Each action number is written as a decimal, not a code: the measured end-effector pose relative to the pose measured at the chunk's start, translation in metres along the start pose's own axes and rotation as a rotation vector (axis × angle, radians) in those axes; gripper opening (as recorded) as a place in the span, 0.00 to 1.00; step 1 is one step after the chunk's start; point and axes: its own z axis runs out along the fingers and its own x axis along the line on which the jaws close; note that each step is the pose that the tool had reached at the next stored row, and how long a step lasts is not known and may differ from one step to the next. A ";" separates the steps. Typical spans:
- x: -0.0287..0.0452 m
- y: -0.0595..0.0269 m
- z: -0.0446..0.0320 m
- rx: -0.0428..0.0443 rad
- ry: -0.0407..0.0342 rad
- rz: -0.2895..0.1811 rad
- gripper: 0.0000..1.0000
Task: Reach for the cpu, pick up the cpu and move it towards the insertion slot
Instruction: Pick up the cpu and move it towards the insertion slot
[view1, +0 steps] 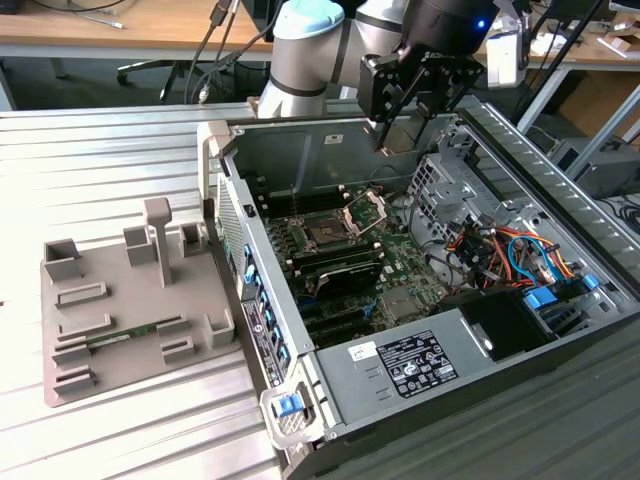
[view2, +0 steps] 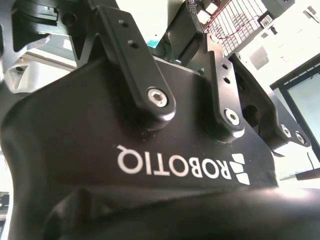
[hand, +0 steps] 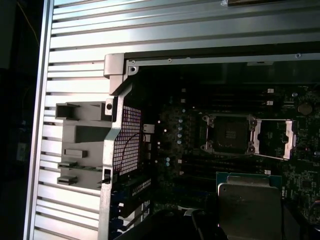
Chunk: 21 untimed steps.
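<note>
End effector (view1: 385, 135) hangs at the top centre of the exterior view, over the back wall of the open PC case (view1: 560, 190). It's clamped on the cpu (hand: 248, 202), which sits big at the bottom right of the first wrist view, silvery lid facing the camera. The insertion slot (hand: 231, 133) is just above the chip there, frame flipped open, and mid-board in the exterior view (view1: 328, 235). A grey fixture tray (view1: 120, 310) sits on the tabletop (view1: 90, 160).

The gripper's (view2: 150, 150) black body sits close up, 3 linkage bars bolted across it.
</note>
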 end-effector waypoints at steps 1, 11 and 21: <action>-0.0002 0.0000 0.0000 0.0000 0.0000 0.000 0.55; -0.0018 -0.0002 0.0000 0.0000 0.0000 0.000 0.55; -0.0036 -0.0003 0.0001 0.0000 0.0000 0.000 0.55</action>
